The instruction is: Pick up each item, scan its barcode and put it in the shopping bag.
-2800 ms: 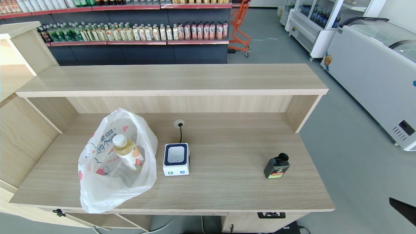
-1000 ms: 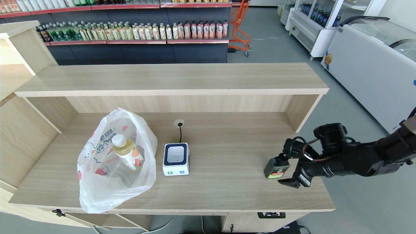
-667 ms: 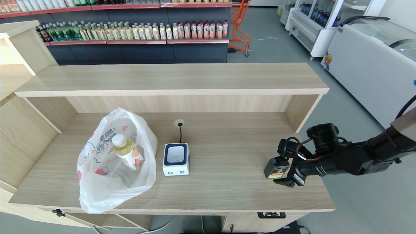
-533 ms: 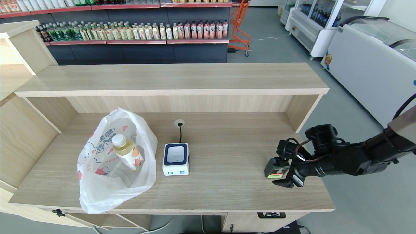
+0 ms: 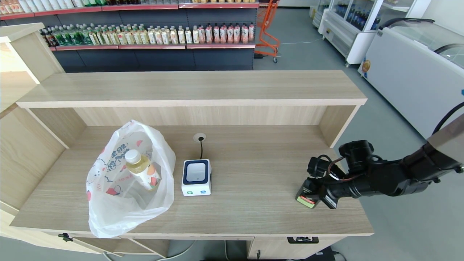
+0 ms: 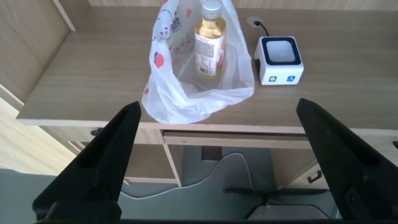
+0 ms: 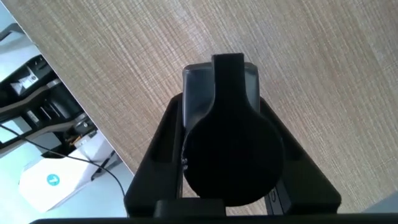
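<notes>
Bright, even light casts faint, soft shadows on the counter (image 5: 253,170).

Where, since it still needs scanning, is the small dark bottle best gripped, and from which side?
Across the flat side walls of the dark bottle, below the broad round cap, coming from the right edge of the counter, where the right tool is. Flat walls suit a pinch better than the round cap, and the labelled face probably stays free for the scanner.
</notes>
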### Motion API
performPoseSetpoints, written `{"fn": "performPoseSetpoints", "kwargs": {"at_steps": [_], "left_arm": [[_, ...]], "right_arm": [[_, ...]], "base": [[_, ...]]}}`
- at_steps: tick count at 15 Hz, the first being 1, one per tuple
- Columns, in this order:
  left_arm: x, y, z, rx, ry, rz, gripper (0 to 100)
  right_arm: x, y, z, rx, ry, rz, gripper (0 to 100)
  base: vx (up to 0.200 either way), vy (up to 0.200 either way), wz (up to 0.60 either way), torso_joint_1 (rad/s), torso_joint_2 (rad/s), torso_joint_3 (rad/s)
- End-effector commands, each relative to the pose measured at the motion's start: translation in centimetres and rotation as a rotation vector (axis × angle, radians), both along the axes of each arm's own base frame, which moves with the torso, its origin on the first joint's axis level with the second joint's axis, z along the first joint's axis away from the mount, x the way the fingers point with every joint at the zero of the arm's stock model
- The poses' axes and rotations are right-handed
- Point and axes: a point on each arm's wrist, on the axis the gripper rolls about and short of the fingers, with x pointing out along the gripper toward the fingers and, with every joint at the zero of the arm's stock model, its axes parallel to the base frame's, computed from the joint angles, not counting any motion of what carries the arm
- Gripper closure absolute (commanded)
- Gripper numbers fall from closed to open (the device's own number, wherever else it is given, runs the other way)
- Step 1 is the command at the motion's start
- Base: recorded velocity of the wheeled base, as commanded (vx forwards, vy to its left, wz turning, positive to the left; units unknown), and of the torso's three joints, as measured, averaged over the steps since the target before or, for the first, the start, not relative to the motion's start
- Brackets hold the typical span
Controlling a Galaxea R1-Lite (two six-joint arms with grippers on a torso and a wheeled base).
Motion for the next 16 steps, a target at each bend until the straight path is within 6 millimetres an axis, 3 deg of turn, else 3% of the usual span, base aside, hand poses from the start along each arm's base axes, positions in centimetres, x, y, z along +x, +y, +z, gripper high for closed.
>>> {"fn": "performPoseSetpoints", "kwargs": {"at_steps": [1,3,6,7,9,10,12,15,16], "left_arm": [[0.0,0.0,0.0,0.0,0.0,0.001,0],[0.0,0.0,0.0,0.0,0.0,0.001,0],[0.0,0.0,0.0,0.0,0.0,0.001,0],[0.0,0.0,0.0,0.0,0.0,0.001,0],[0.0,0.0,0.0,0.0,0.0,0.001,0],[0.0,0.0,0.0,0.0,0.0,0.001,0],[0.0,0.0,0.0,0.0,0.0,0.001,0],[0.0,0.0,0.0,0.0,0.0,0.001,0],[0.0,0.0,0.0,0.0,0.0,0.001,0]], "right_arm": [[-0.6,-0.6,0.0,0.001,0.008,-0.012,100],[-1.5,-1.7,0.8,0.049,-0.012,-0.003,100],[-4.3,-5.1,5.5,0.073,-0.139,-0.088,100],[-7.2,-6.8,7.4,0.077,-0.205,-0.125,100],[-11.2,-8.3,9.2,-0.02,-0.379,-0.108,100],[-12.9,-8.5,10.2,-0.134,-0.534,-0.034,100],[-13.6,-7.7,11.0,-0.273,-0.764,0.255,100],[-13.4,-4.1,10.0,-0.548,-1.15,0.868,100],[-13.6,-1.9,9.4,-0.593,-1.26,1.051,100]], "base": [[0.0,0.0,0.0,0.0,0.0,0.0],[0.0,0.0,0.0,0.0,0.0,0.0],[0.0,0.0,0.0,0.0,0.0,0.0],[0.0,0.0,0.0,0.0,0.0,0.0],[0.0,0.0,0.0,0.0,0.0,0.0],[0.0,0.0,0.0,0.0,0.0,0.0],[0.0,0.0,0.0,0.0,0.0,0.0],[0.0,0.0,0.0,0.0,0.0,0.0],[0.0,0.0,0.0,0.0,0.0,0.0]]}}
